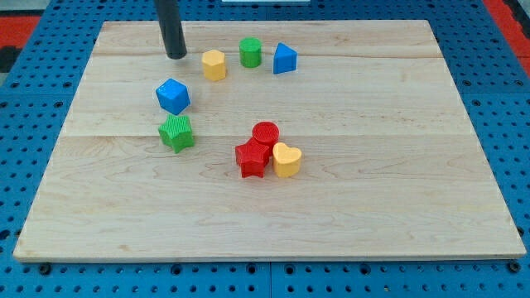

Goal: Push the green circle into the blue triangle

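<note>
The green circle [250, 51] stands near the view's top, a small gap to the left of the blue triangle [284, 58]. A yellow hexagon-like block [214, 64] sits just left of the green circle. My tip [175, 55] rests on the board at the top left, left of the yellow block and well left of the green circle, touching no block.
A blue cube [172, 96] and a green star-like block [176, 132] lie left of centre. A red circle [265, 133], red star [251, 159] and yellow heart [286, 160] cluster at centre. The wooden board [397, 207] lies on a blue pegboard.
</note>
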Motion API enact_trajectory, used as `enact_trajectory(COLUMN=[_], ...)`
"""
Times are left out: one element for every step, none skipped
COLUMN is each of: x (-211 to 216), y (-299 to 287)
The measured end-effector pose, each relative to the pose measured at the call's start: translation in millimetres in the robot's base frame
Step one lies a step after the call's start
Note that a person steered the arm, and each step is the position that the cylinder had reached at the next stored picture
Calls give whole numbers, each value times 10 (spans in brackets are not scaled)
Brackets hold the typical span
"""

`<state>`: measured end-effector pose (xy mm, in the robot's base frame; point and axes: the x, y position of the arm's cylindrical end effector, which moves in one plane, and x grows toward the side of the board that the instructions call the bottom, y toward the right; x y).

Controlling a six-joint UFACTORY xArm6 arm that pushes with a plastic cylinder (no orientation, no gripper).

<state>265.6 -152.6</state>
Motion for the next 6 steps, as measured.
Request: enact_trajectory(x=[-122,-132,-58,-58,-58,-66], y=[-187,-257,-247,-247,-118,75])
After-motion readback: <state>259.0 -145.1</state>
